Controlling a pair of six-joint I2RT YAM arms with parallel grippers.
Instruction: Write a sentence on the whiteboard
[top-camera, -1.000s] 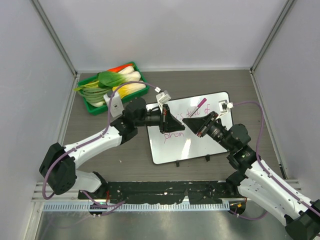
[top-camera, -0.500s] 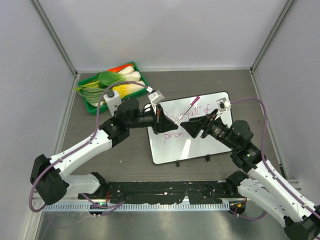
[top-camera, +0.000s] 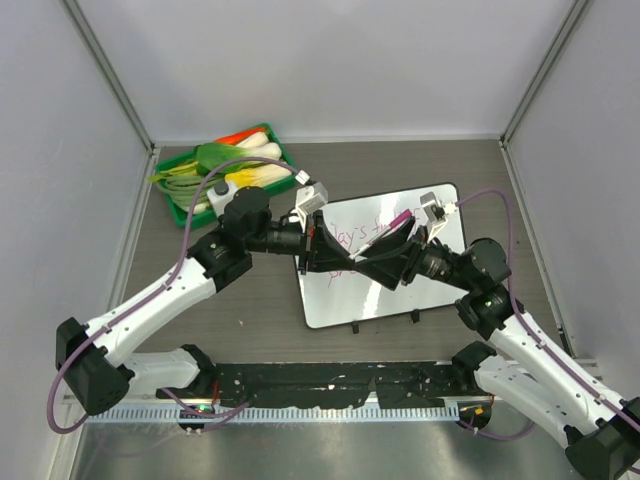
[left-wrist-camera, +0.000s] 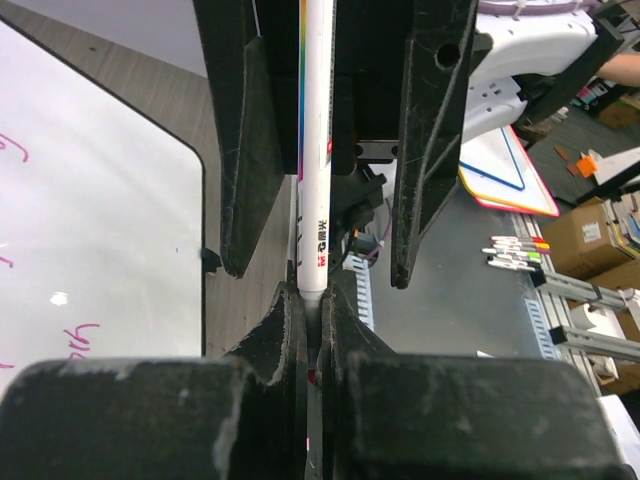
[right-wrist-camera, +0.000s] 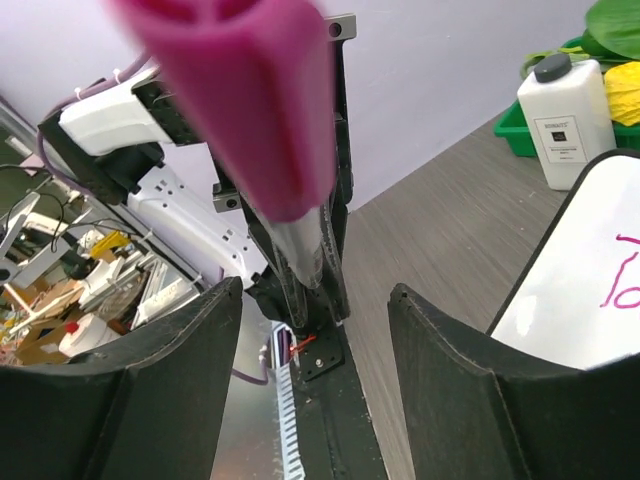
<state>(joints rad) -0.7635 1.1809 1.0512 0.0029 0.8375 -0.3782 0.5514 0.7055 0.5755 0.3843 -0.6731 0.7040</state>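
Two grippers meeting above the whiteboard (top-camera: 335, 300) middle, well inside its black rim. Left gripper (left-wrist-camera: 312, 310) pinched tight on white marker (left-wrist-camera: 317, 150) barrel. Right gripper (right-wrist-camera: 315, 295) spread wide either side of it, pink cap end toward right wrist. Sentence (top-camera: 345, 240) in pink on board's far half, partly under the arms. Board angled mid-table, feet on near edge. Green tray (top-camera: 272, 132) far left, apart from board. Bare tabletop (top-camera: 260, 310) left of board and beyond its far edge.
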